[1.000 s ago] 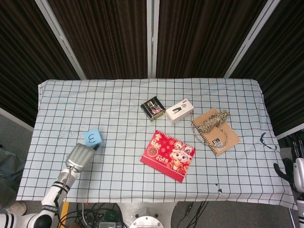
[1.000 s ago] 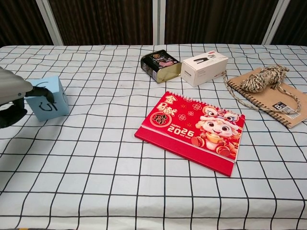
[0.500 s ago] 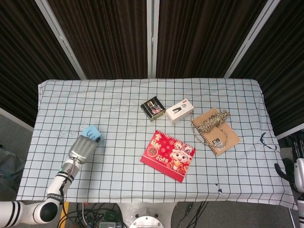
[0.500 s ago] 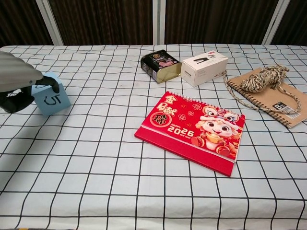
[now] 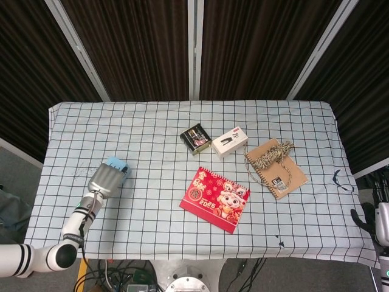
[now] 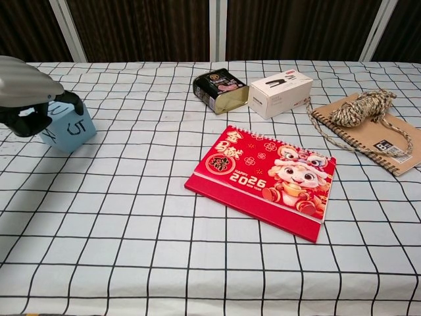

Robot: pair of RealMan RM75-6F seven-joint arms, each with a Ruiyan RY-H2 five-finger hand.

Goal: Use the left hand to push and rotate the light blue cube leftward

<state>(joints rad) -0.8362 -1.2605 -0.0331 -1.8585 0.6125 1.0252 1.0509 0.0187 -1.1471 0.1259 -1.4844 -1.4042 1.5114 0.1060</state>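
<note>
My left hand (image 6: 26, 99) lies draped over the light blue cube (image 6: 68, 128) at the surface's (image 6: 197, 263) far left, fingers curled against it, pressing, not clamped; I judge the push mid-turn; next, sweep leftward, keeping contact.

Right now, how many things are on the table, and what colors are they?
Blue: 1, the cube
Red: 1, the calendar
White: 1, the box
Black: 1, the tin
Brown: 2, the notebook and rope
Total: 6
</note>
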